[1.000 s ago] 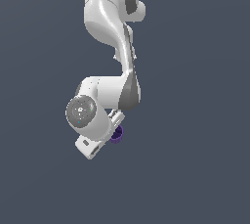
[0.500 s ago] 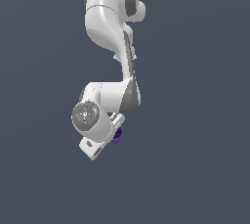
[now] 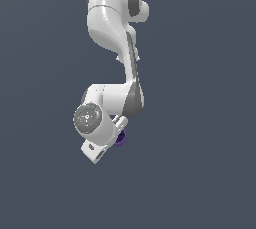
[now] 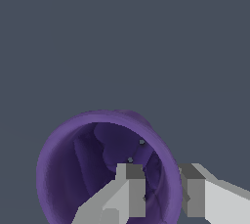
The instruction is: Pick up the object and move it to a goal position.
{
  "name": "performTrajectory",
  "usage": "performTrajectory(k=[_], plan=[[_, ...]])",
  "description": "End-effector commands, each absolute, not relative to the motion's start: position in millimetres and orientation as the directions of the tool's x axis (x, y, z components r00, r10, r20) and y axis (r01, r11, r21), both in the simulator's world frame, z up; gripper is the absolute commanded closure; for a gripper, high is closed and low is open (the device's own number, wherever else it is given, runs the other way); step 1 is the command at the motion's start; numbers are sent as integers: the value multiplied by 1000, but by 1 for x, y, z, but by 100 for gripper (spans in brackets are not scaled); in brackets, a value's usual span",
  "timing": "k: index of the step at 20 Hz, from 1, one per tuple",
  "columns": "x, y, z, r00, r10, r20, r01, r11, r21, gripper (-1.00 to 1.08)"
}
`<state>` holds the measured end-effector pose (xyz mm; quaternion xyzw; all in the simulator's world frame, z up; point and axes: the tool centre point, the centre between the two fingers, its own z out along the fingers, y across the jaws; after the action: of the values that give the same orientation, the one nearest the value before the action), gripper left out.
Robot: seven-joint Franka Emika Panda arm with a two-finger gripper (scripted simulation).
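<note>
The object [image 4: 97,164] is a dark purple cup with a hollow inside, and it fills the lower part of the wrist view. My gripper [image 4: 162,179] is shut on its wall: one grey finger [image 4: 131,179] reaches inside the cup and the other [image 4: 195,189] presses on the outside of the rim. In the exterior view only a sliver of the object [image 3: 120,138] peeks out behind the white hand, where the gripper [image 3: 117,134] is mostly hidden by the wrist. The cup still stands on the ground.
The white arm [image 3: 112,28] hangs from above and folds at a grey elbow joint [image 3: 134,100]. Everything around it is a plain dark blue-grey background with no visible table, edge or marker.
The arm's posture has shifted only slightly, with the hand staying in about the same spot. The purple cup is now held at the hand.
</note>
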<state>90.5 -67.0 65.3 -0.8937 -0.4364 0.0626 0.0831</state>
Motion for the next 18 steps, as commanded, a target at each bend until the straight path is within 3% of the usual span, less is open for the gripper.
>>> performTrajectory(k=[1, 9, 18], plan=[[91, -67, 66, 612, 790, -39, 769, -606, -203, 108], [100, -76, 95, 672, 740, -17, 729, -665, -162, 108], [115, -104, 180, 812, 580, 59, 583, -810, -56, 108]])
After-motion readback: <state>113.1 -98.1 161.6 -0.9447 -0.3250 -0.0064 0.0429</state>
